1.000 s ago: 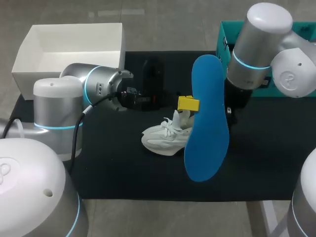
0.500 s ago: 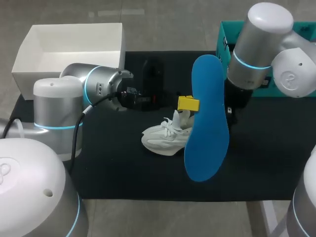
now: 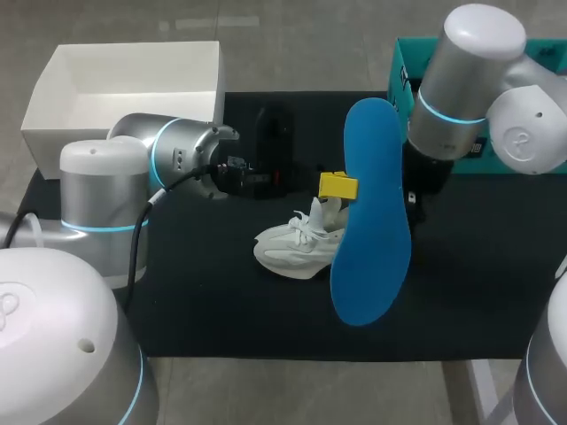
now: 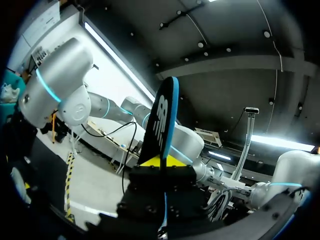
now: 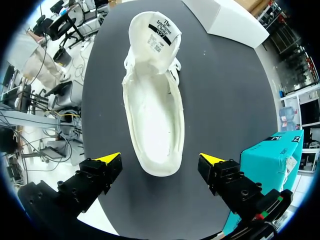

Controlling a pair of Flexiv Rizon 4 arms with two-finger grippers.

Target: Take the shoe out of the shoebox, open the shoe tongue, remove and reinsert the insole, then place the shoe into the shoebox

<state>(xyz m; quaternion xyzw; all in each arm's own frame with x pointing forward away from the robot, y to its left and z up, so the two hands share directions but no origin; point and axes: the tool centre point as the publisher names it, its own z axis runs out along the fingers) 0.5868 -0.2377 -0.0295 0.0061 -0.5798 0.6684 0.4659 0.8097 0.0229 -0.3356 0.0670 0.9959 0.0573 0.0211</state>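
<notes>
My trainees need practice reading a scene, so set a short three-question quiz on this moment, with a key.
1. Fill in: the right gripper hovers over the white shoe with its fingers ___.
2. What holds the blue insole? A: the left gripper. B: the right gripper. C: nothing, it lies on the mat.
3. True or false: the insole is inside the shoe.
Key: 1 open; 2 A; 3 false.

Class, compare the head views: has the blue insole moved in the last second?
No. The blue insole keeps its place against the white shoe.
</notes>
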